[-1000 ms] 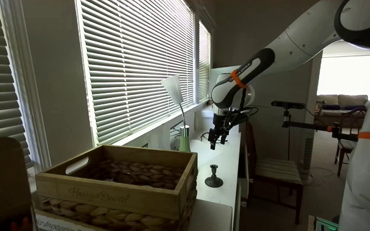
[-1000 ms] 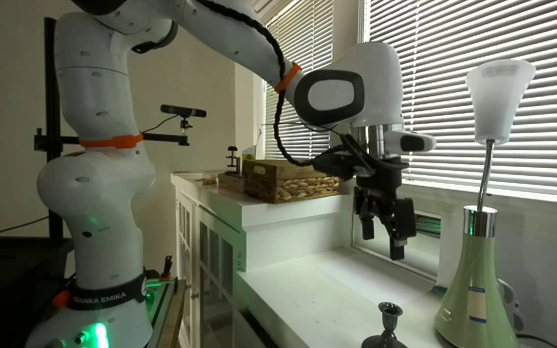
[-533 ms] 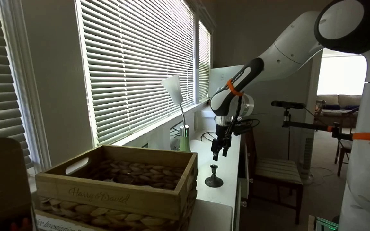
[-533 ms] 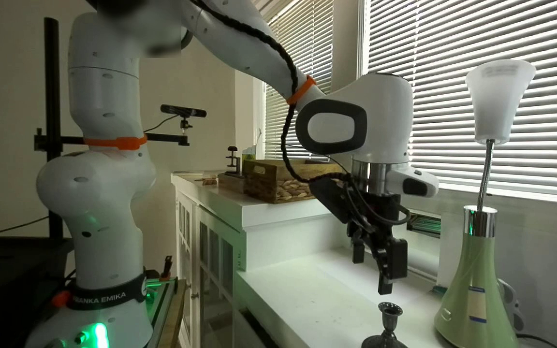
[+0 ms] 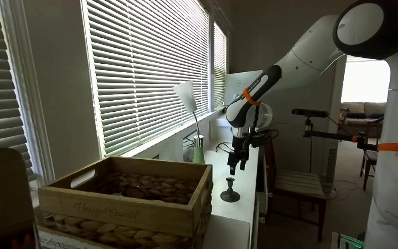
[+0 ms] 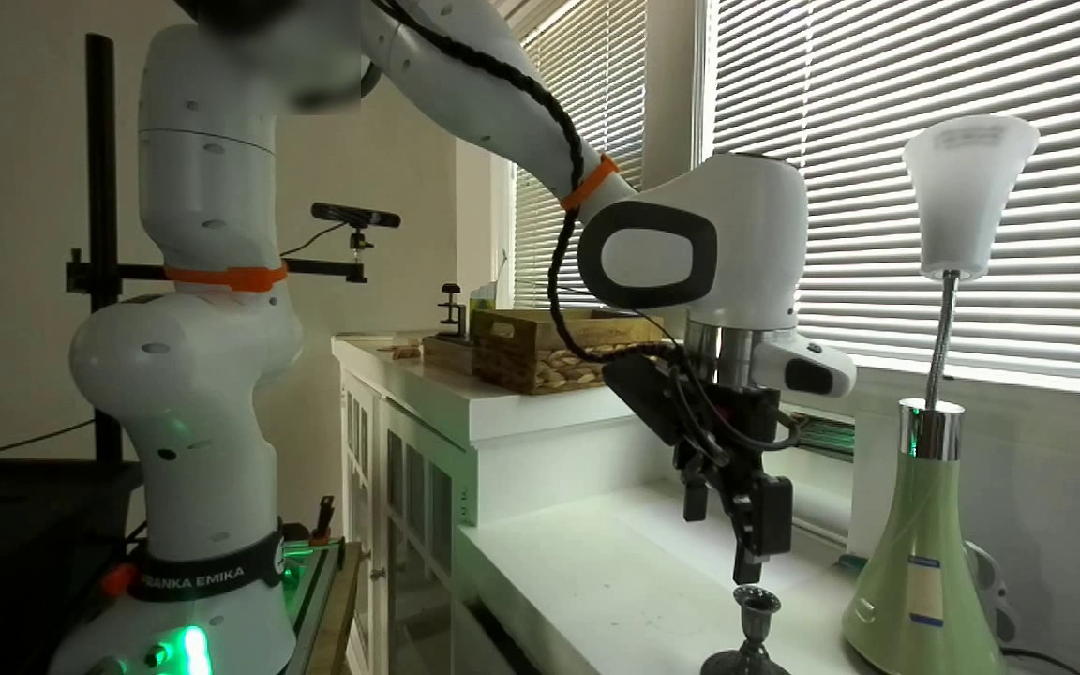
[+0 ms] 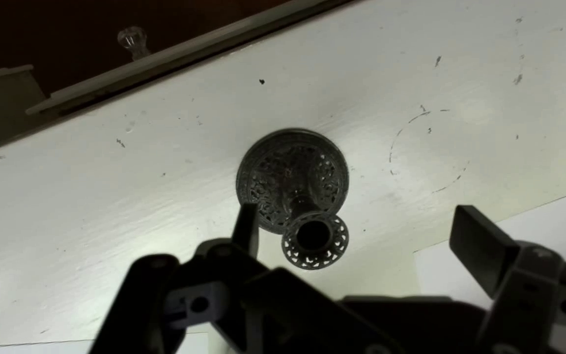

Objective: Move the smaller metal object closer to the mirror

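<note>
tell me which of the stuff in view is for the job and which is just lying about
For the job:
small metal candlestick
gripper, open
mirror: can't make one out

Just lying about:
green lamp
wooden crate
striped-seat chair

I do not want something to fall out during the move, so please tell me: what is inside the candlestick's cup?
In the wrist view, the cup of the candlestick is open, with nothing sticking out of it. Its inside is dark; the bottom cannot be seen.

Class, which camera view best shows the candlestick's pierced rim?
The wrist view: the candlestick is largest, its pierced rim distinct. Both exterior views show it smaller, its holes unreadable; an exterior view crops its base.
</note>
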Robot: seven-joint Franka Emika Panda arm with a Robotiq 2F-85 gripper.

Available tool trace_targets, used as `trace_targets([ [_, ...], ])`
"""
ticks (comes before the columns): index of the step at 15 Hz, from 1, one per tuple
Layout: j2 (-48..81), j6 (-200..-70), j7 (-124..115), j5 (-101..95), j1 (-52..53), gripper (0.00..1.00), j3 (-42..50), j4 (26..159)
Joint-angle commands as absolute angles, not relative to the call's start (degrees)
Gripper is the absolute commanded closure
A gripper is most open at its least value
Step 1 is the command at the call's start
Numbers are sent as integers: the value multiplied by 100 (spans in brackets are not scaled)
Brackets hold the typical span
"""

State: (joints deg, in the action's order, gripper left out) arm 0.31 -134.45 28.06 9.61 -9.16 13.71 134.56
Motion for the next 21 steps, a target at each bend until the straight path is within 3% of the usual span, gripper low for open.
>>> trace_targets([
  [1,297,-13586,2627,925,-1003,0,1273,13311],
  [21,1292,-14466,1806,955,-1151,0,912,12960],
])
